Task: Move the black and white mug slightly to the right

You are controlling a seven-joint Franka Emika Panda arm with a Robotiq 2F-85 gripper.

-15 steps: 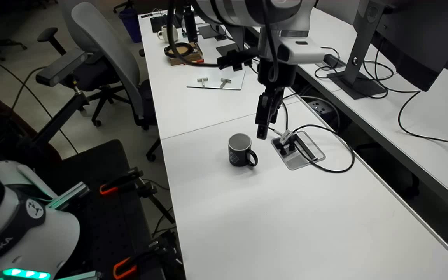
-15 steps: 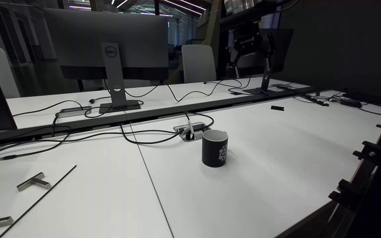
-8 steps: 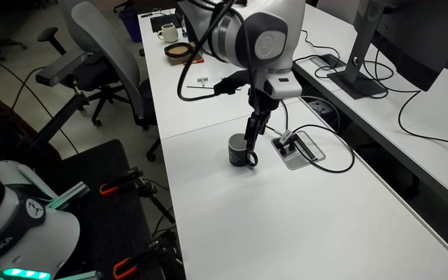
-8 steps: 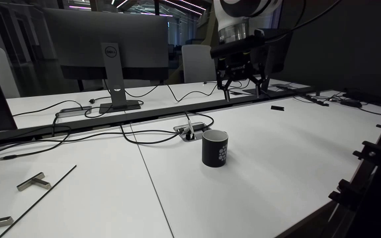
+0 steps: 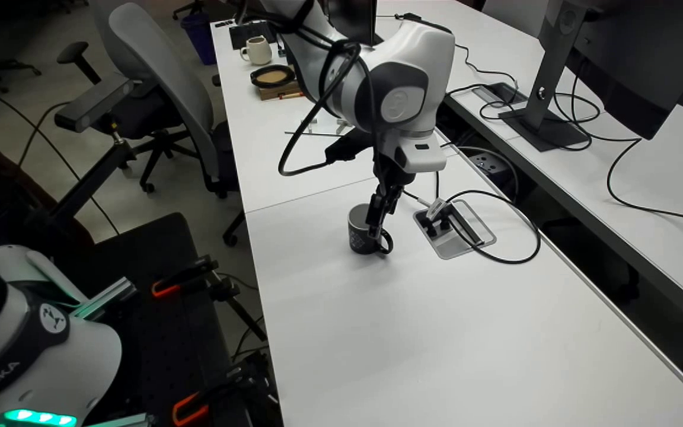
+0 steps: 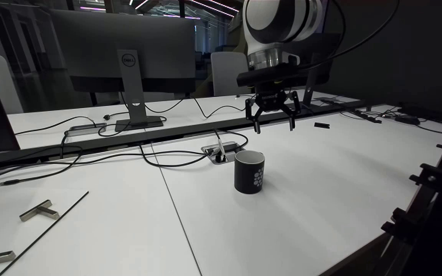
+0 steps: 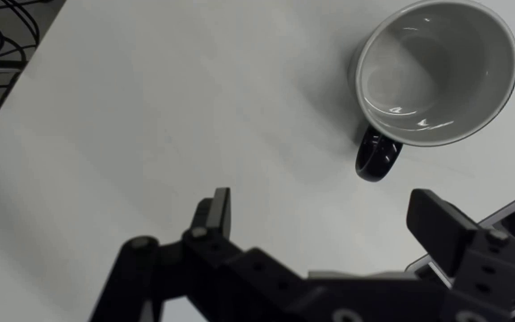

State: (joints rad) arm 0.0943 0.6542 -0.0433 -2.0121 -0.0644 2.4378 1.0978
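The black and white mug stands upright on the white table, in both exterior views (image 5: 360, 238) (image 6: 247, 175). The wrist view looks down into its pale inside (image 7: 441, 76), with the black handle (image 7: 377, 156) pointing toward the jaws. My gripper is open and empty in the wrist view (image 7: 322, 193), with the mug outside the jaws, beyond the right fingertip. In an exterior view the gripper (image 6: 274, 131) hangs above table height, behind and right of the mug. In an exterior view its fingers (image 5: 375, 230) overlap part of the mug and handle; no contact is visible.
A cable box (image 5: 460, 234) with black cables is set in the table close to the mug; it also shows in an exterior view (image 6: 225, 151). A glass-like sheet with metal T-shaped pieces (image 6: 38, 211) lies farther along. Monitors (image 6: 129, 50) stand on the neighbouring desk.
The arm has come down and closer to the mug, with the gripper dropping toward table height. The gripper stays open. The mug has not moved.
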